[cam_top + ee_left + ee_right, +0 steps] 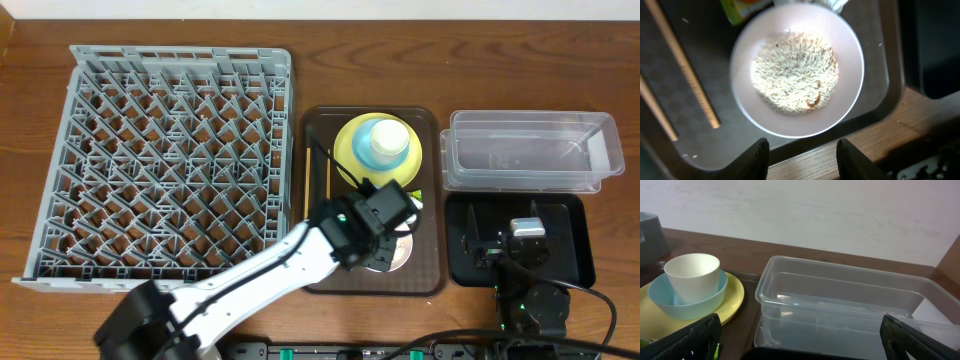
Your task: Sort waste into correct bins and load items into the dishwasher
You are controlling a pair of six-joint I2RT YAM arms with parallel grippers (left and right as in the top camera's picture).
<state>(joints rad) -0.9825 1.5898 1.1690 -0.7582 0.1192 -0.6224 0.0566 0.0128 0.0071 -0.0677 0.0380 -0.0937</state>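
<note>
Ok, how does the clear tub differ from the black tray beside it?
The clear tub is see-through and deep-walled; the black tray is opaque and shallow. The tub lies farther back on the table, the tray nearer the robot. Both are rectangular and similar in footprint.

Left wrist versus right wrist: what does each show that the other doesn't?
Left wrist only: round white bowl of whitish rice-like leftovers, thin wooden chopsticks. Right wrist only: clear rectangular plastic tub, round pale yellow plate carrying a pale blue bowl and white cup. Both: brown wooden table.
</note>
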